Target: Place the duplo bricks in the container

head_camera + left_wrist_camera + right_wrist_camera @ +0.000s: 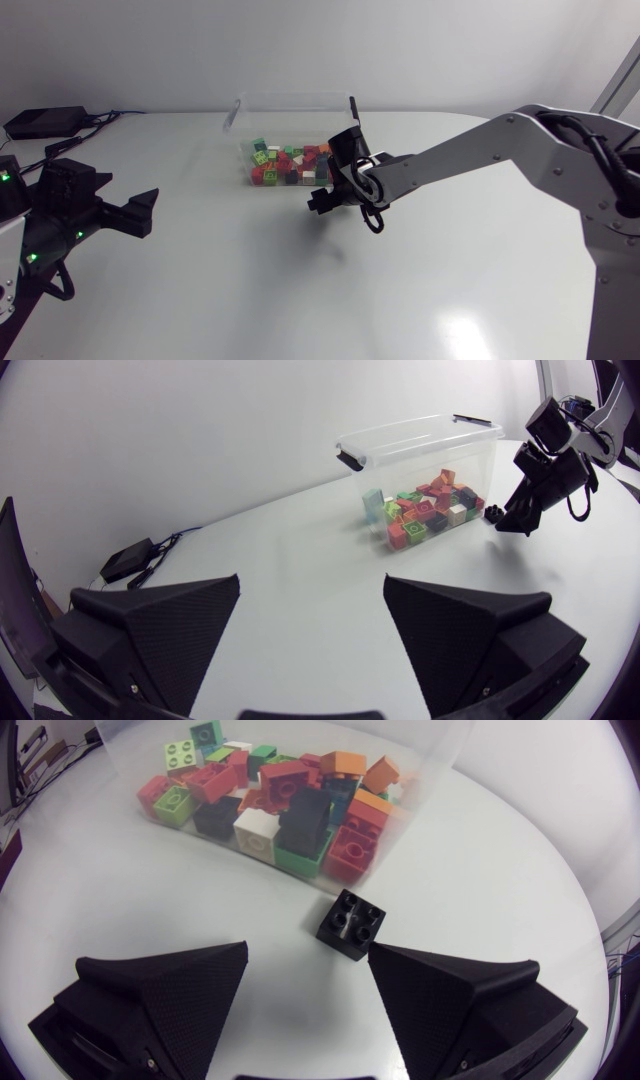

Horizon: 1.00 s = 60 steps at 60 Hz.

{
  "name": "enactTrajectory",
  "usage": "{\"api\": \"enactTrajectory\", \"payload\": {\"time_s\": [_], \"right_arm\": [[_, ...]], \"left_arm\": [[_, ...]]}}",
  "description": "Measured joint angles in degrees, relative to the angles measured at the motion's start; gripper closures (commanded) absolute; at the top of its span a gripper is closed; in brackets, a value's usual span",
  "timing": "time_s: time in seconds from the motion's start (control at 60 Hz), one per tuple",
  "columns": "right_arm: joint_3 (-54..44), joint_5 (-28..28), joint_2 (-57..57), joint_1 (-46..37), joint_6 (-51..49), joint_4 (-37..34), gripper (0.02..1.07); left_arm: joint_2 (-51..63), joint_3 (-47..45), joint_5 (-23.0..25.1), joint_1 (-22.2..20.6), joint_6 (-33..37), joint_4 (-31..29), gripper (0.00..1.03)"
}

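- Right gripper [307, 955]: fingers spread wide, holding nothing, hanging low over the table [450, 290].
- Black duplo brick [352, 923]: on the table, studs up, just ahead of the right gripper and off towards one fingertip. Cannot tell if it touches that finger. It is not between the two fingers.
- Clear container [420, 815]: just ahead of the right gripper, a little beyond the black brick. The brick sits outside its near wall.
- Mixed bricks [270, 795] piled inside the container: red, orange, green, white, black.
- Left gripper [312, 582]: fingers wide apart, nothing between them. The container is well ahead of it, as is the right gripper.
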Motion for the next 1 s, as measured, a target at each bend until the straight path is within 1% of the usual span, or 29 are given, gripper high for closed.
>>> {"api": "enactTrajectory", "payload": {"time_s": [0.167,0.317,0.35,0.367,0.4,0.5,0.517,0.55,0.567,0.6,0.617,0.667,0.733,0.767,0.8,0.9,1.0], "right_arm": [[3.28,2.86,3.61,-0.35,0.76,0.55,0.2],[5.95,3.34,6.58,-0.96,2.34,1.03,0.21],[6.25,3.5,6.82,-1.07,2.8,1.09,0.23],[6.38,3.56,6.93,-1.18,3.04,1.16,0.27],[6.45,3.69,7.04,-1.29,3.23,1.31,0.31],[6.45,4.59,7.39,-1.38,3.63,2.32,0.31],[6.45,4.61,7.43,-1.38,3.67,2.36,0.32],[6.45,4.76,7.48,-1.42,3.93,2.49,0.4],[6.45,4.83,7.52,-1.42,4.11,2.54,0.47],[6.45,5.03,7.54,-1.42,4.39,2.67,0.55],[6.45,5.05,7.56,-1.42,4.48,2.73,0.58],[6.23,5.25,7.58,-1.42,4.61,3.3,0.6],[5.49,5.4,7.58,-1.42,4.7,4.31,0.71],[5.05,5.42,7.58,-1.44,4.74,5.09,0.72],[4.76,5.42,7.58,-1.53,4.9,5.51,0.75],[3.63,5.42,6.88,-1.68,4.9,6.14,0.75],[-0.48,5.44,3.85,-1.92,4.87,6.43,0.75]], "left_arm": [[-1.88,-2.1,0.02,0.11,-0.37,1.27,0.03],[-3.52,-3.63,0.02,0.11,-1.64,3.43,0.04],[-3.8,-4.0,0.02,0.11,-1.7,3.69,0.04],[-3.93,-4.22,0.02,0.11,-1.79,3.78,0.04],[-4.17,-4.66,0.02,0.11,-1.84,4.02,0.04],[-4.37,-5.55,0.0,0.11,-1.84,4.22,0.04],[-4.37,-5.64,0.02,0.11,-1.84,4.22,0.04],[-4.37,-5.73,0.0,0.11,-1.84,4.24,0.04],[-4.42,-5.75,0.0,0.11,-1.84,4.26,0.04],[-4.52,-5.77,0.0,0.11,-1.84,4.24,0.04],[-4.63,-5.79,0.0,0.11,-1.84,4.24,0.04],[-5.05,-5.86,0.0,0.11,-1.84,4.24,0.04],[-5.62,-5.86,0.0,0.11,-1.84,4.26,0.04],[-5.9,-5.86,0.02,0.11,-1.84,4.26,0.04],[-6.12,-5.86,0.0,0.11,-1.84,4.28,0.04],[-6.95,-6.4,0.0,0.11,-2.19,4.63,0.04],[-8.76,-7.76,0.02,0.11,-3.34,4.66,0.04]]}}
